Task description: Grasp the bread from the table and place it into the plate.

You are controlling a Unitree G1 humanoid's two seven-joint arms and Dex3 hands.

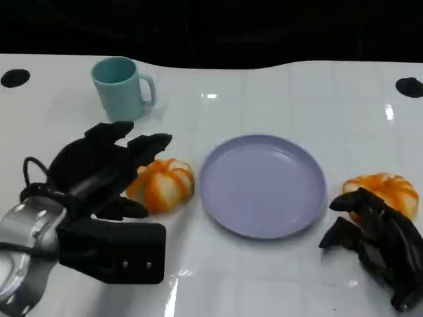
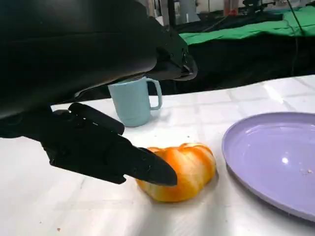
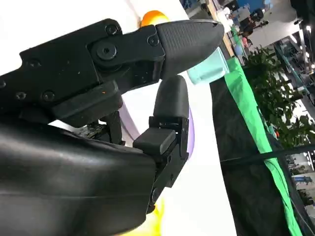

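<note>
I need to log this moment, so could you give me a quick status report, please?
Left hand open, fingers at left bread. Right hand mostly closed beside right bread. Purple plate empty; path unobstructed.

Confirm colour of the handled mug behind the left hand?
Light teal handled mug; the head view shows it best.

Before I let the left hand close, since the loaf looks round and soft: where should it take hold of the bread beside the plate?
Across its rounded middle, coming from the side away from the plate. The bread is a low ribbed dome lying flat, and the left hand is already there, fingers spread at its near edge.
</note>
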